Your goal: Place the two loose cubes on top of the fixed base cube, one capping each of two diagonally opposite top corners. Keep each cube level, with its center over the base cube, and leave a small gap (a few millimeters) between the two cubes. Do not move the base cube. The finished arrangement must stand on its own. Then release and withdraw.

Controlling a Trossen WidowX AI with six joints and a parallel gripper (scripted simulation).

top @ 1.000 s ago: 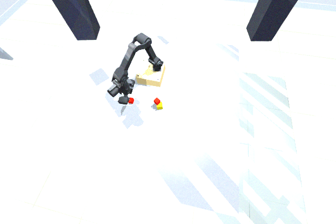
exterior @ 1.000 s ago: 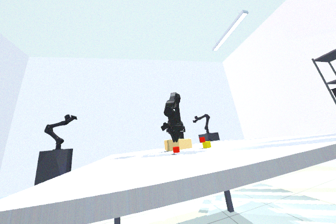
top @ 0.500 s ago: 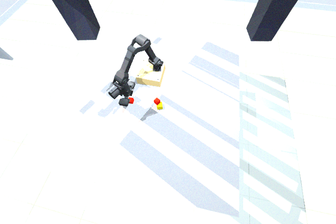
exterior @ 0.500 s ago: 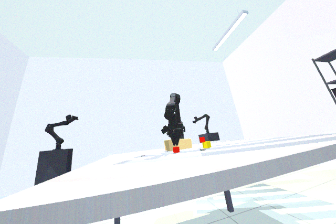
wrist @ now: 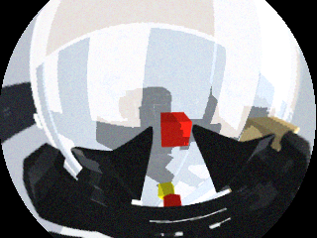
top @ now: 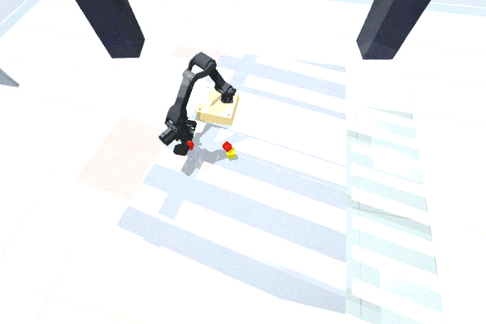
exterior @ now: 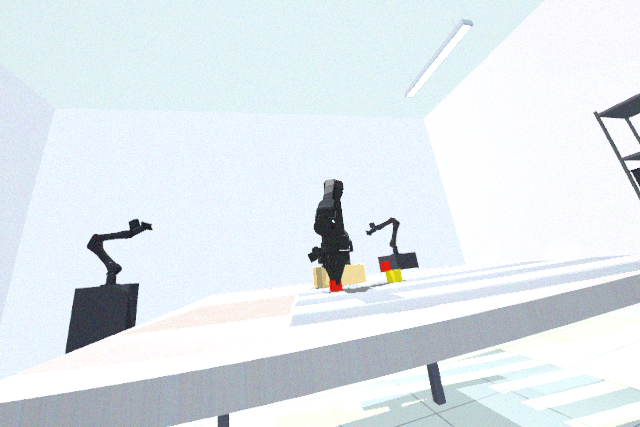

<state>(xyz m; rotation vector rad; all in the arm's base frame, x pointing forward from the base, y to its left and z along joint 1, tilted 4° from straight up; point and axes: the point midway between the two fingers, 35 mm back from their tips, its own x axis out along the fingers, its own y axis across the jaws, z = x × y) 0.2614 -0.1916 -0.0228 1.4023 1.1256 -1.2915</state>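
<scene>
The yellow base cube (top: 230,153) (exterior: 393,275) (wrist: 165,189) stands on the table. One red cube (top: 226,146) (exterior: 385,266) (wrist: 172,200) rests on its top, offset to the back left in the top view. The other red cube (top: 190,145) (exterior: 336,286) (wrist: 174,133) is on the table, left of the base cube in the top view. My gripper (wrist: 172,129) is open and low over this cube, with one fingertip on either side of it. In the wrist view the right fingertip looks very close to the cube and a gap shows at the left one. Contact cannot be told.
A pale wooden block (top: 215,118) (exterior: 355,274) (wrist: 269,126) under the arm's base stands behind the cubes in the top view. Two dark pedestals (top: 109,18) (top: 400,18) stand farther back. Shadows and light stripes cross the table.
</scene>
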